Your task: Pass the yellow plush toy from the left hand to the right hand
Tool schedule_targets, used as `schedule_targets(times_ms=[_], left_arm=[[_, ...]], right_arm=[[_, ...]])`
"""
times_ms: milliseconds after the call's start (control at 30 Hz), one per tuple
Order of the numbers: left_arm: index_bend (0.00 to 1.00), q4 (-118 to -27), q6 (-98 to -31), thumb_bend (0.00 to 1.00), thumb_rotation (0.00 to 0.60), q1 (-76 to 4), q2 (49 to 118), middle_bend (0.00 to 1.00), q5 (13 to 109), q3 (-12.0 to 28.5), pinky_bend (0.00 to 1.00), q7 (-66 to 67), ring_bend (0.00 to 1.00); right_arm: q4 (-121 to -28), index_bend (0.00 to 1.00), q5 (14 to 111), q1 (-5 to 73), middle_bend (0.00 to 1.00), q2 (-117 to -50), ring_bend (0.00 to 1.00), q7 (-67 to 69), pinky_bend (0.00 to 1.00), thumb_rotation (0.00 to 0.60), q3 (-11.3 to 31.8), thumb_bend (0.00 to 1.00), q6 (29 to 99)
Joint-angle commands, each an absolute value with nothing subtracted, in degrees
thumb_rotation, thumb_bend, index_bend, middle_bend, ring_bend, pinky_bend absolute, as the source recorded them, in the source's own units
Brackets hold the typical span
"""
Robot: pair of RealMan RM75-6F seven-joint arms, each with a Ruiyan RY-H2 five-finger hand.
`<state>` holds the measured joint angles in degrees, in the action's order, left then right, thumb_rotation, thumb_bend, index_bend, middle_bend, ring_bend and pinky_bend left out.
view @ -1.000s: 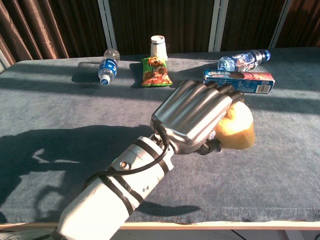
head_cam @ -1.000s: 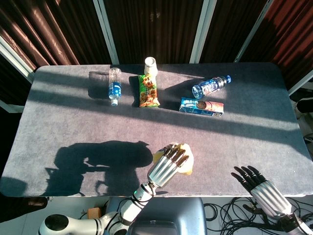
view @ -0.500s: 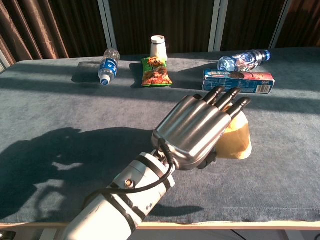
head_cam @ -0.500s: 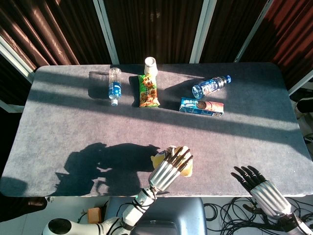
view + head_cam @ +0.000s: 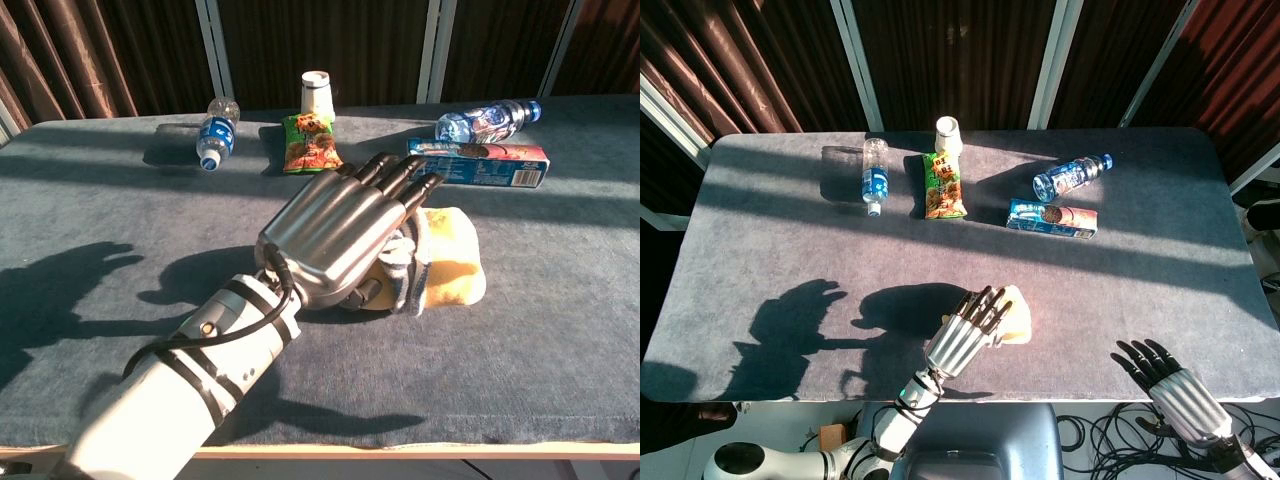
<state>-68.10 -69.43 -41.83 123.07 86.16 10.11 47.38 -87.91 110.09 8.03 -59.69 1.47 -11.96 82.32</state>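
The yellow plush toy (image 5: 1013, 316) (image 5: 452, 262) lies on the grey table (image 5: 760, 260) near its front edge, with a white part tucked under my left hand. My left hand (image 5: 962, 335) (image 5: 340, 235) sits over the toy's left side, fingers stretched out across its top, not curled round it. Its shadow falls apart from the toy's shadow. My right hand (image 5: 1160, 372) hovers above the table's front right edge with fingers extended and nothing in them. It shows only in the head view.
At the back of the table lie a water bottle (image 5: 874, 178) (image 5: 213, 135), a green snack bag (image 5: 943, 186) (image 5: 312, 143), a white cup (image 5: 948, 133) (image 5: 316, 93), a second bottle (image 5: 1070, 177) (image 5: 488, 120) and a blue carton (image 5: 1052, 217) (image 5: 478, 163).
My left hand's fingers uncurled from the toy and the hand drew back to the left. The toy now lies flat on the table. The right hand stayed put.
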Motion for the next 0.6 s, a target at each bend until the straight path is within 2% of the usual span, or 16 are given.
schedule_targets(times_ms=[33, 100, 267, 400, 500, 600], left_arm=[[0.0, -76.1, -70.3, 0.27, 0.6, -39.1, 116.6, 0.0, 85.1, 8.6, 0.23, 52.1, 0.0], [0.0, -80.6, -70.9, 0.27, 0.6, -38.0, 112.6, 0.0, 85.3, 8.0, 0.24, 52.7, 0.0], [0.0, -99.0, -70.3, 0.27, 0.6, -33.7, 95.9, 0.0, 81.1, 5.8, 0.28, 55.4, 0.04], [0.0, -112.4, -72.0, 0.27, 0.6, -29.2, 81.9, 0.0, 79.2, 1.6, 0.31, 54.8, 0.08], [0.0, -113.0, -77.1, 0.27, 0.6, -24.8, 74.6, 0.0, 86.8, -3.2, 0.33, 46.2, 0.13], [0.0, -105.6, -85.8, 0.27, 0.6, -19.7, 72.0, 0.02, 96.0, -7.2, 0.33, 33.0, 0.15]], right_arm=[[-87.9, 0.0, 110.1, 8.0, 0.0, -59.8, 0.0, 1.2, 0.07, 0.6, -12.0, 0.08, 82.2], [-87.9, 0.0, 110.2, 8.0, 0.0, -59.8, 0.0, 1.0, 0.07, 0.6, -12.0, 0.08, 82.3], [-88.0, 0.0, 109.8, 8.0, 0.0, -60.2, 0.0, 0.2, 0.07, 0.6, -11.8, 0.08, 81.8], [-88.3, 0.0, 109.1, 8.1, 0.0, -60.8, 0.0, -0.6, 0.07, 0.6, -11.4, 0.08, 81.2], [-88.6, 0.0, 108.8, 8.6, 0.0, -60.8, 0.0, -0.8, 0.07, 0.6, -11.3, 0.08, 80.1], [-89.0, 0.0, 109.1, 9.5, 0.0, -60.7, 0.0, 0.5, 0.07, 0.6, -11.4, 0.08, 79.4]])
